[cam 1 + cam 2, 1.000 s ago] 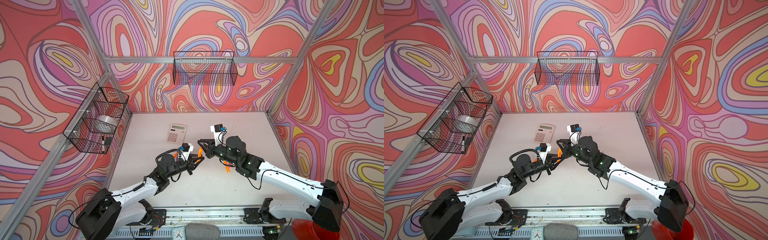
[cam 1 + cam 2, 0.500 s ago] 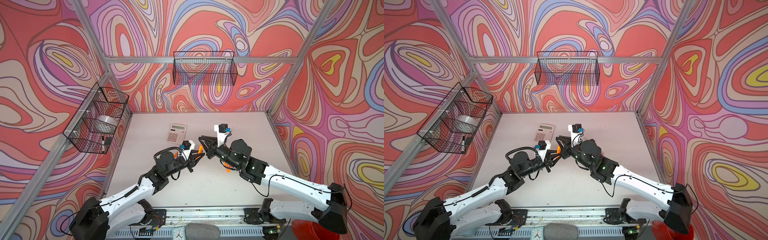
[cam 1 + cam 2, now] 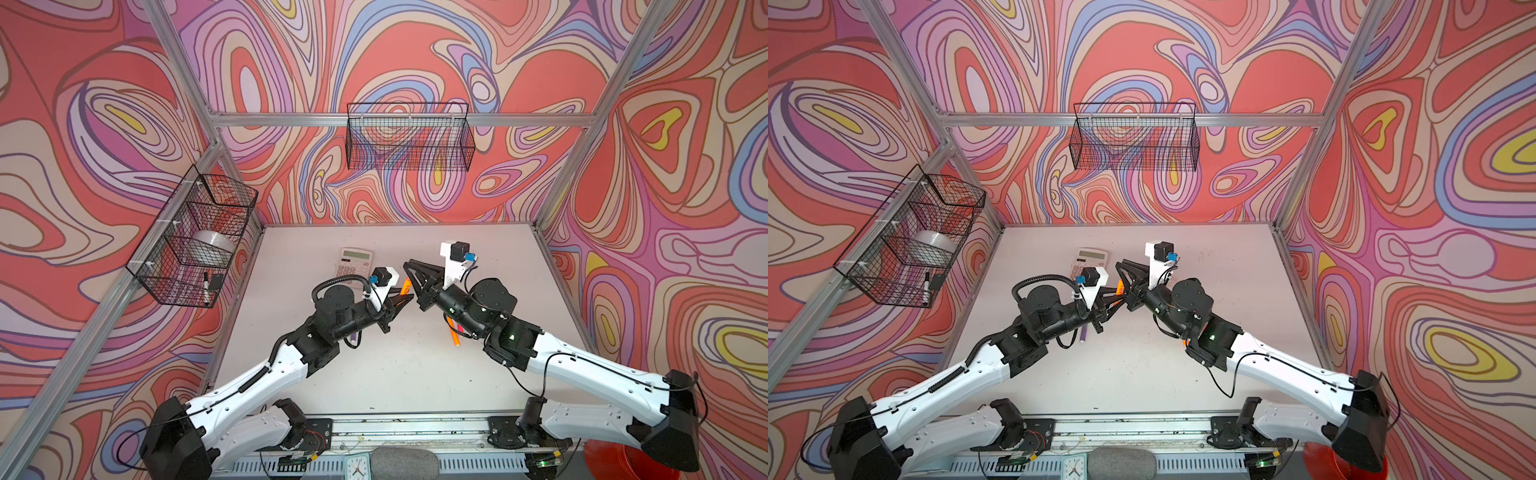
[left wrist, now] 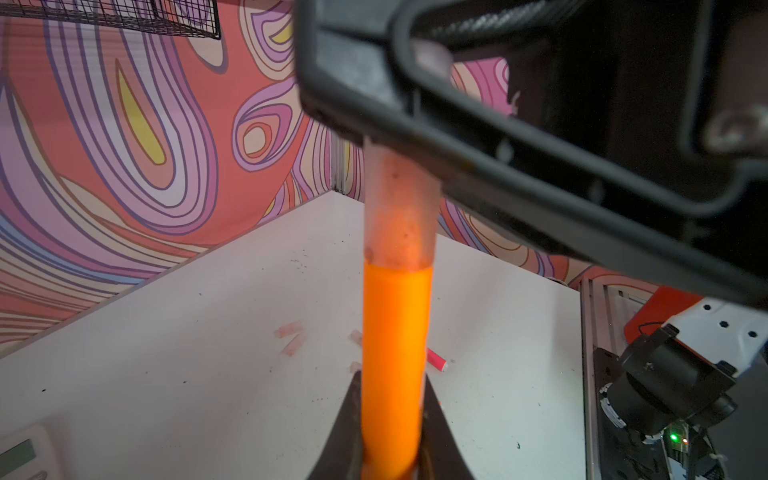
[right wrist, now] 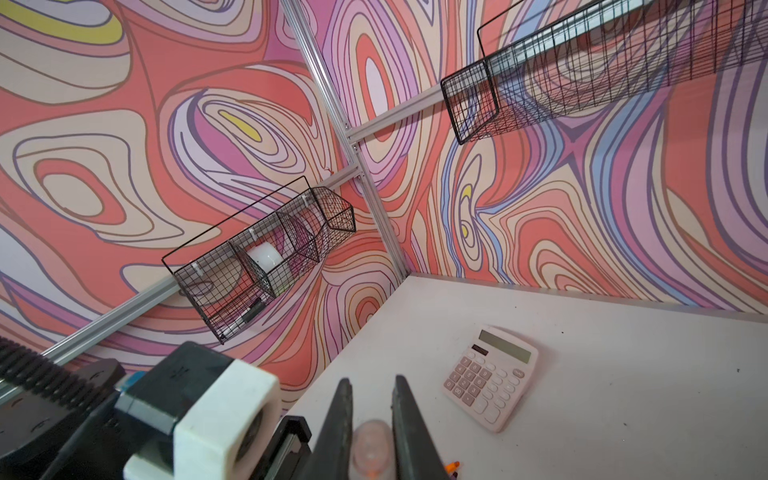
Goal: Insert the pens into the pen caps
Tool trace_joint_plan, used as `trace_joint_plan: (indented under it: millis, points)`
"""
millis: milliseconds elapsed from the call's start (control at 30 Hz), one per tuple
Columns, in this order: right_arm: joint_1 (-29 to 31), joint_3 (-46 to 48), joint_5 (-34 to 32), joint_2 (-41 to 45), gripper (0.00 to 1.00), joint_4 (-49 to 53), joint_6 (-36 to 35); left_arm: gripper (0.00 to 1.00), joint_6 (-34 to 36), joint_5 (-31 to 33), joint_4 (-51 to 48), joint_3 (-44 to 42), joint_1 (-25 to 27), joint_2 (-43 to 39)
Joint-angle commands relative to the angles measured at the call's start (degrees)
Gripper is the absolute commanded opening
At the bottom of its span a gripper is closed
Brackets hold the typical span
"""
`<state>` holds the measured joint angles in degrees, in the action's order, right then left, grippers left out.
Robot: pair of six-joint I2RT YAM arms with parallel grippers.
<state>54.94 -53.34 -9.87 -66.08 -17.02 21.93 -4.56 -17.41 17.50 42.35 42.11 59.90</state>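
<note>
My left gripper (image 4: 392, 386) is shut on an orange pen (image 4: 395, 332) and holds it above the table. The pen's far end sits inside a pale translucent pen cap (image 4: 401, 208). My right gripper (image 5: 371, 386) is shut on that cap (image 5: 371, 444). In both top views the two grippers meet tip to tip over the table's middle, left gripper (image 3: 401, 301) against right gripper (image 3: 409, 270), with the orange pen (image 3: 1120, 286) between them. Loose caps (image 4: 288, 329) and a pink pen (image 4: 436, 359) lie on the table below. A purple pen (image 3: 353, 338) and another orange pen (image 3: 453, 334) lie partly under the arms.
A pink calculator (image 3: 355, 264) lies just behind the left gripper. A wire basket (image 3: 195, 241) on the left wall holds a tape roll and a black-and-white marker. Another wire basket (image 3: 409, 141) hangs on the back wall.
Both grippers have risen and shifted a little toward the back together, still tip to tip. Each keeps its hold.
</note>
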Motion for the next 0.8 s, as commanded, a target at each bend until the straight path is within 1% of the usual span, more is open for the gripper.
trace_joint_plan:
  millis: [0, 67, 200, 300, 400, 467, 500, 533, 567, 633, 700, 733, 767]
  points:
    - [5.61, 6.39, 14.00, -4.42, 0.00, 19.84, 1.17, 0.00, -3.13, 13.58, 18.61, 10.63, -3.87, -1.63]
    - [5.79, 7.25, 14.08, -4.80, 0.00, 18.92, 1.58, 0.00, -4.19, 12.54, 18.68, 11.63, -5.33, -1.76]
    - [5.88, 9.26, 13.95, -4.63, 0.00, 17.11, 2.45, 0.00, -9.35, 11.83, 22.05, 11.18, -9.06, -2.23]
    - [5.88, 9.32, 12.72, -3.18, 0.00, 17.60, 2.90, 0.00, -9.83, 9.33, 20.55, 11.08, -9.50, -3.03]
    - [5.88, 7.34, 9.72, -1.78, 0.00, 20.11, 3.15, 0.00, -10.50, 5.74, 18.65, 8.47, -9.50, -4.14]
    - [5.80, 5.09, 6.17, -1.83, 0.00, 23.09, 3.19, 0.00, -11.22, 5.65, 17.85, 4.68, -9.50, -4.99]
    - [5.79, 3.51, 4.41, -2.12, 0.00, 24.40, 2.99, 0.04, -11.63, 5.92, 18.31, 2.24, -9.50, -5.51]
    - [5.63, 2.12, 2.69, -2.52, 0.00, 25.65, 2.98, 0.13, -12.10, 6.39, 19.41, -1.04, -9.50, -5.96]
    - [5.42, 0.77, 1.56, -2.94, 0.00, 26.57, 2.93, 0.25, -12.55, 6.92, 20.66, -3.73, -9.50, -6.38]
    - [4.44, -2.20, -1.15, -4.01, 0.00, 28.64, 2.95, 0.58, -15.00, 10.04, 23.83, -9.81, -9.50, -6.89]
    - [2.93, -4.64, -3.38, -4.87, 0.00, 30.19, 2.88, 0.76, -18.08, 13.40, 25.13, -15.39, -9.50, -6.66]
    - [1.92, -5.90, -4.72, -5.50, 0.00, 31.08, 2.87, 0.98, -19.78, 14.45, 24.84, -17.54, -9.50, -6.47]
    - [0.73, -6.91, -5.07, -6.10, 0.00, 31.86, 2.57, 1.00, -21.15, 14.96, 24.61, -18.93, -9.40, -5.93]
